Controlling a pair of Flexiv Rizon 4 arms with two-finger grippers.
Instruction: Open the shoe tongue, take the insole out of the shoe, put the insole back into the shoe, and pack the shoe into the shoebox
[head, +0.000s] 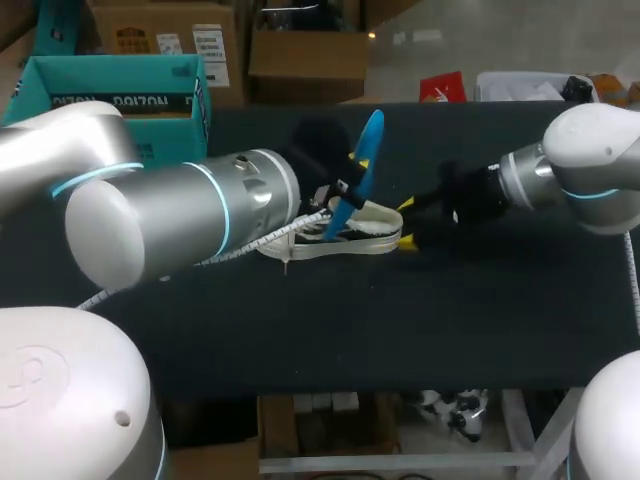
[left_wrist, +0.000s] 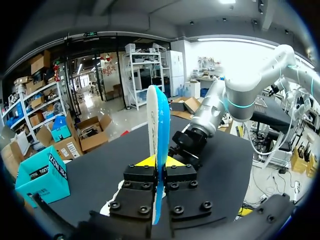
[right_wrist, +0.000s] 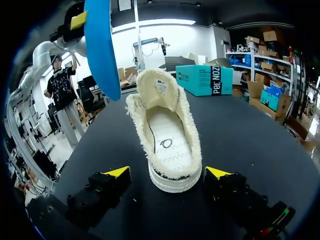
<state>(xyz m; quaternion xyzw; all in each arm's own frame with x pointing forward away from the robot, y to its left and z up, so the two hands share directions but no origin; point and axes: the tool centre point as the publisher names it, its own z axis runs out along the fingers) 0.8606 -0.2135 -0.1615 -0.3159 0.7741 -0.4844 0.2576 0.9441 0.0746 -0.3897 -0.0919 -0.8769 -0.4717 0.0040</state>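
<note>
Teal cardboard marks the shoebox (head: 110, 85), which sits at the far left of the black table (head: 450, 320), well apart from the shoe (right_wrist: 167, 140). Between them comes only my own left forearm (head: 190, 215). In the head view it crosses in front and hides the shoe's far end. That gripper is clenched on the blue insole (left_wrist: 157, 120), its 2 fingers pressing the insole's 2 faces near the middle, and it holds the insole in the air above the shoe. The insole's long axis stands almost upright with a slight tilt, and my left wrist sees it edge-on. The cream shoe lies sole-down near the table's middle, its long axis across the table and in line with my right gripper (right_wrist: 167, 172). What looks like the heel is nearest that gripper, and the tongue is raised at the other end. My right fingers are spread wide, 1 on each side of that near end, with a gap to the shoe on both sides. From overhead the laces are too blurred to follow.
</note>
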